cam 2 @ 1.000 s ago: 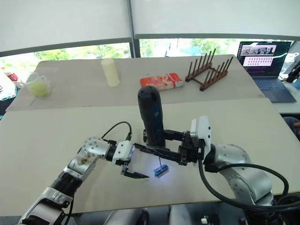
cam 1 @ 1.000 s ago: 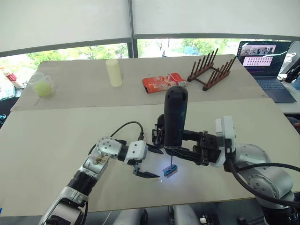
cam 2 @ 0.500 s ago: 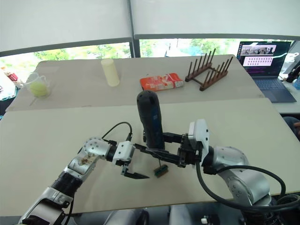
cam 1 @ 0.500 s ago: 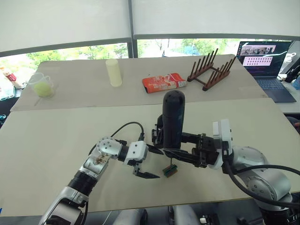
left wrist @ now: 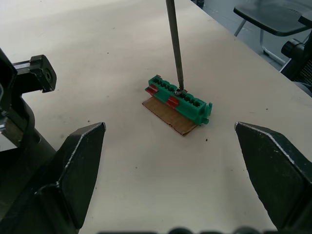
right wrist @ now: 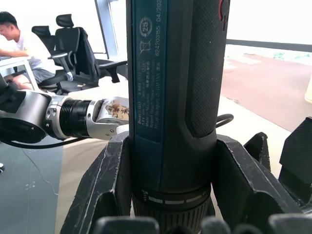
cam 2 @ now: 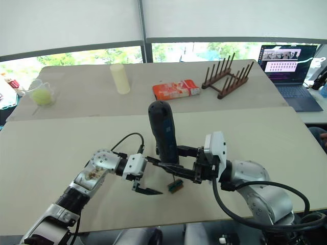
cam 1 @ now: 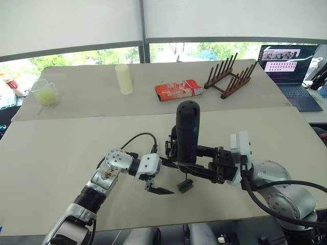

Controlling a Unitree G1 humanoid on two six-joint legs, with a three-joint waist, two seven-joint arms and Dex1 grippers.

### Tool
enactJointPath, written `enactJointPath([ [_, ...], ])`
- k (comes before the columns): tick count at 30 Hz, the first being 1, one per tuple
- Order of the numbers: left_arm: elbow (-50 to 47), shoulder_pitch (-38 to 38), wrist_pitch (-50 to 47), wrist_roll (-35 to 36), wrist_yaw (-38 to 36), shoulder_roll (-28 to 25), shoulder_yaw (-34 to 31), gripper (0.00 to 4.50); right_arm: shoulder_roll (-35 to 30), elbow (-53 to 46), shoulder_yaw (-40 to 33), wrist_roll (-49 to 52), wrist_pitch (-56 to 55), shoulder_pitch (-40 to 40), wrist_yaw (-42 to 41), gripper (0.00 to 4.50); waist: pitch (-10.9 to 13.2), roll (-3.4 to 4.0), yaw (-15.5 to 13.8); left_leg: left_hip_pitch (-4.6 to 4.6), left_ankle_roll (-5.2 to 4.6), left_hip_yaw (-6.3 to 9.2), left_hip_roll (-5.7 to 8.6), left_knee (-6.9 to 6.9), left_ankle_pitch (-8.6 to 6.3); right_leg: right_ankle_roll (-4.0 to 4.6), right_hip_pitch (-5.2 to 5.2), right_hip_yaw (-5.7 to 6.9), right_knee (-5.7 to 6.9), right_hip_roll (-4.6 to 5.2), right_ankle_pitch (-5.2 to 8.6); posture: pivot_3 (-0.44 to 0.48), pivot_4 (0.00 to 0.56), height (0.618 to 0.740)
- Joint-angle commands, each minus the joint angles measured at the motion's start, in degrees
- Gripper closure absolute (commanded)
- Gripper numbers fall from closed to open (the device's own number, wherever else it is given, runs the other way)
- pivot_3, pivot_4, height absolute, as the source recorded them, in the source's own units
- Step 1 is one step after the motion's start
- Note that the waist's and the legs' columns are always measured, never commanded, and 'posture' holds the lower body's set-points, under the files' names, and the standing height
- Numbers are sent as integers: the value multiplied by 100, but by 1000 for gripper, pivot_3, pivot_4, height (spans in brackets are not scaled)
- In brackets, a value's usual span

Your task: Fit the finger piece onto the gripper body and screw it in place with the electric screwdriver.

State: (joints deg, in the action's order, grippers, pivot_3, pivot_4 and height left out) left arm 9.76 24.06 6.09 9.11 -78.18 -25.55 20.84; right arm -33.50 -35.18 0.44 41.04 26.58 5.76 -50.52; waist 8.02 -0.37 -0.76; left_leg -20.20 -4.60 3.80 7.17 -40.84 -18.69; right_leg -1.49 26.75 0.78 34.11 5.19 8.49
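Screwdriver bit is sitting on a small green terminal-style block (left wrist: 179, 101), which is resting on a scrap of brown card (left wrist: 168, 117) near the worktop's (cam 1: 61, 148) front edge. Right pincer (cam 1: 196, 163) is clamping the electric screwdriver (cam 1: 187, 130) around its lower barrel, holding it upright with the bit pointing straight down; in the right wrist view both fingers are pressing against the black-and-blue body. Left pincer (cam 1: 159, 177) is hanging spread just beside the block on the robot's left, holding nothing, both fingers low over the worktop, one nearer the front edge and the other farther back, close to the screwdriver barrel.

Right pincer is the dark assembly just behind the screwdriver, mostly hidden by the barrel. Can't pick out the finger piece in these views.

Judgement: tool is engaging the green block, not the gripper body, and the screwing looks already started. To do this step well: keep the barrel vertical so the bit is staying seated, press lightly, and brace the block with the left pincer, since it's loose on card and could spin or skate.

Farther back on the second worktop: pale yellow cylinder (cam 1: 124, 78), red packet (cam 1: 179, 90), wooden rack (cam 1: 230, 76), measuring cup (cam 1: 45, 93) far left, laptop (cam 1: 288, 69) far right.
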Motion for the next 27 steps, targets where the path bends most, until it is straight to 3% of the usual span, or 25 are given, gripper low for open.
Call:
enactJointPath([
  [1,-108,46,81,50,1,-23,-30,0,41,-148,-78,51,-235,42,-70,2605,0,0,0,0,0,0,0,0,0,0,0,0,0,0,0,0,150,740],
  [27,-95,43,79,46,23,-33,-42,0,95,-11,-15,-36,-209,160,-140,2605,0,0,1,0,0,0,0,0,0,0,0,0,0,0,0,0,150,740],
])
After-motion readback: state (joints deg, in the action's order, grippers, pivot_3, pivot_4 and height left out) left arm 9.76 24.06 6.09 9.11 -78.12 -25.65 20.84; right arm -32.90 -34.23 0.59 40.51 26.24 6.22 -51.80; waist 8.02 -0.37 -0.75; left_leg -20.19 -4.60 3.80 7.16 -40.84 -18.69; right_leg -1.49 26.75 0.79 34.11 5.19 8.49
